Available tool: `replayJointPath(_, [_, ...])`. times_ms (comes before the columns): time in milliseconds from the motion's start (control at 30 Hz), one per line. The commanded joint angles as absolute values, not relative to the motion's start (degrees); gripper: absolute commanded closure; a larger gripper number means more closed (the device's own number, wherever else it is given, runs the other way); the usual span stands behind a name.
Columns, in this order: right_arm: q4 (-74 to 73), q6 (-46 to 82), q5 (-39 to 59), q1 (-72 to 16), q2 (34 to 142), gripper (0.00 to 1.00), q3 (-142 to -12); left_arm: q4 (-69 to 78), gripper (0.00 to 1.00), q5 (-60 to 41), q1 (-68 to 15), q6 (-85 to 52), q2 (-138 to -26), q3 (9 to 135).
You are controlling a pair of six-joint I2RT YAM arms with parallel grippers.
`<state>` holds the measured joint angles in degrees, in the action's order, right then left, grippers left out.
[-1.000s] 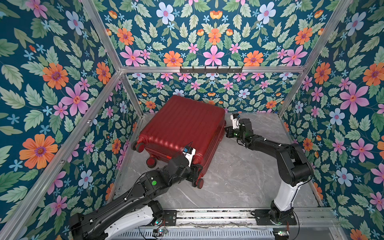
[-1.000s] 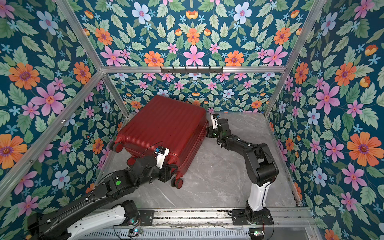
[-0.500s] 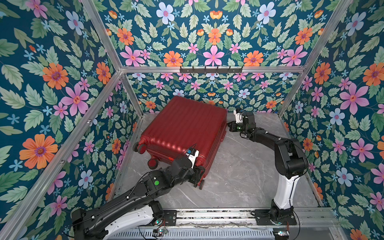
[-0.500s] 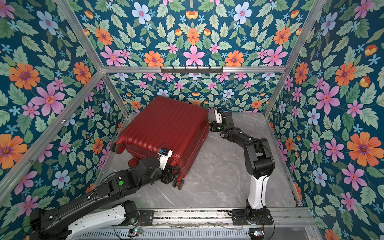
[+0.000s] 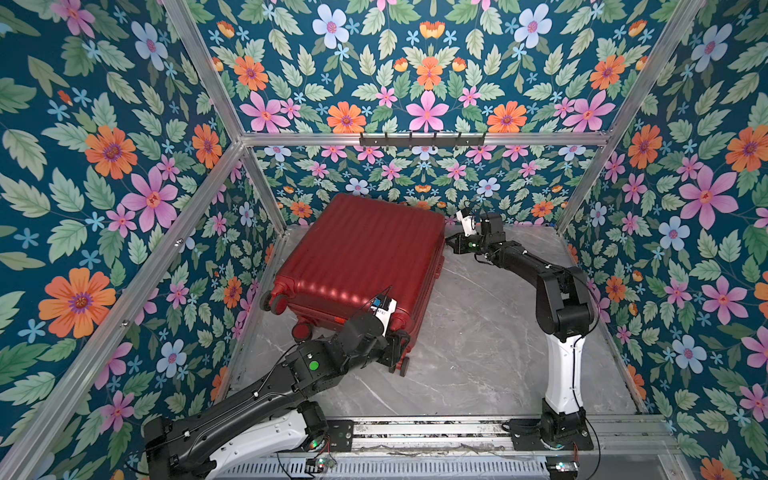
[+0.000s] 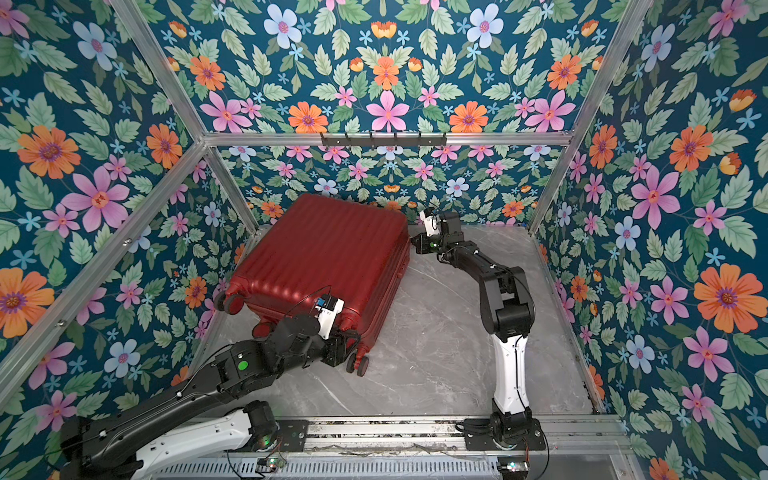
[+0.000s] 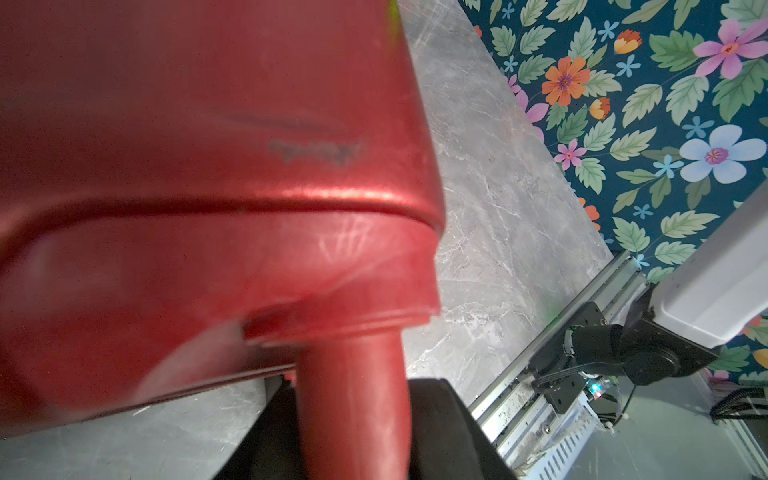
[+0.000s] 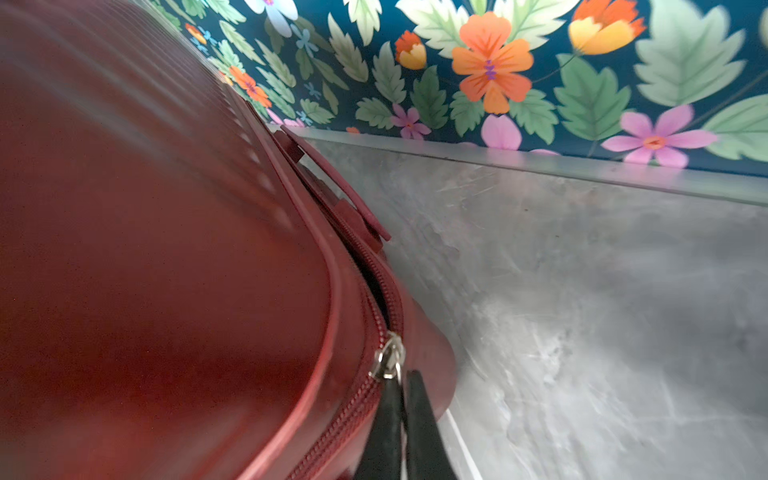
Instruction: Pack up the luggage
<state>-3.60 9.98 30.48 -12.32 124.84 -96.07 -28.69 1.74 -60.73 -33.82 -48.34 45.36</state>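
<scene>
Luggage [image 5: 361, 257] lay closed at centre-left in both top views, against the back wall. Left gripper [image 5: 400, 351] was clamped on a caster [image 7: 353, 399] at the lower corner of the luggage, probably to hold it steady. Right gripper [image 8: 402, 399], at its upper right corner, was pinched together on the zipper pull [image 8: 389, 359], probably for zipping.

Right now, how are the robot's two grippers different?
The left gripper clamps a fat red caster wheel, jaws partway apart; the right gripper pinches the thin silver zipper pull, jaws fully together. The left gripper is at the luggage's near corner; the right gripper is at its far corner. Both are black and holding the same red luggage.
</scene>
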Motion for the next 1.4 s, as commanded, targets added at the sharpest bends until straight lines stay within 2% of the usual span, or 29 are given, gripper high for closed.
replayJointPath(0, [-11.25,13.86,22.14,-11.57,124.88,1.00,-96.50,-32.78,1.00,-11.70,-62.04,-27.50,-47.22,45.50])
replayJointPath(133, [-13.27,14.55,21.04,-11.54,121.24,1.00,-90.23,-32.43,1.00,-9.53,-62.04,-27.10,-46.02,46.12])
replayJointPath(167, [-13.91,15.20,20.14,-11.56,119.98,0.95,-88.16,-32.43,1.00,-8.91,-62.05,-26.86,-45.76,46.31])
replayJointPath(233, [-14.97,16.53,17.55,-11.51,117.49,0.73,-84.55,-32.05,1.00,-8.35,-62.05,-26.48,-45.45,46.32])
replayJointPath(267, [-15.46,17.35,16.17,-11.52,116.09,0.58,-82.30,-31.89,1.00,-8.17,-61.97,-26.27,-45.36,46.32])
replayJointPath(300, [-16.00,17.94,15.32,-11.52,114.67,0.50,-80.52,-31.71,1.00,-8.15,-62.05,-26.07,-45.42,46.25])
replayJointPath(400, [-15.61,19.01,12.52,-11.47,110.57,0.45,-76.81,-31.72,1.00,-7.78,-61.98,-25.67,-45.52,46.49])
replayJointPath(433, [-15.85,19.36,11.79,-11.48,109.05,0.44,-75.50,-31.73,0.93,-7.36,-62.00,-25.59,-45.36,46.58])
replayJointPath(467, [-16.12,19.73,11.54,-11.40,107.80,0.44,-74.48,-31.81,0.75,-6.52,-62.03,-25.65,-45.11,46.66])
replayJointPath(500, [-16.45,20.14,11.48,-11.40,106.26,0.43,-73.47,-31.98,0.52,-4.84,-62.04,-25.91,-44.74,46.89])
replayJointPath(533, [-16.89,20.87,11.51,-11.35,104.72,0.43,-72.35,-31.99,0.39,-3.19,-62.00,-26.18,-44.13,47.11])
replayJointPath(600, [-16.38,22.30,11.62,-11.35,102.15,0.42,-71.26,-31.58,0.25,-0.02,-61.99,-26.36,-42.74,47.48])
replayJointPath(667, [-12.74,23.71,10.79,-11.40,99.93,0.39,-71.67,-30.63,0.18,2.45,-62.03,-26.44,-41.10,48.24])
replayJointPath(800, [-4.41,25.54,10.49,-11.38,96.68,0.37,-73.79,-27.61,0.15,9.13,-61.93,-25.84,-38.02,50.34])
replayJointPath(900, [-0.65,26.52,12.91,-11.33,95.55,0.35,-74.98,-28.48,0.15,19.71,-61.83,-26.50,-37.66,53.58])
replayJointPath(933, [0.46,26.68,14.36,-11.41,93.31,0.28,-75.32,-29.01,0.16,23.75,-61.69,-26.47,-37.72,54.96])
replayJointPath(967, [1.21,26.88,15.80,-11.38,92.75,0.26,-75.36,-29.45,0.16,27.57,-61.57,-26.37,-37.93,55.98])
replayJointPath(1067, [1.78,29.38,18.33,-11.38,90.31,0.27,-73.38,-28.74,0.14,33.56,-60.60,-23.91,-39.44,59.49])
replayJointPath(1200, [1.00,32.58,22.51,-11.34,86.93,0.33,-68.36,-28.46,0.13,32.26,-55.41,-20.00,-45.84,65.49])
replayJointPath(1367, [1.83,33.45,24.79,-12.57,82.71,0.37,-61.23,-25.57,0.14,16.39,-39.65,-18.89,-54.30,69.93])
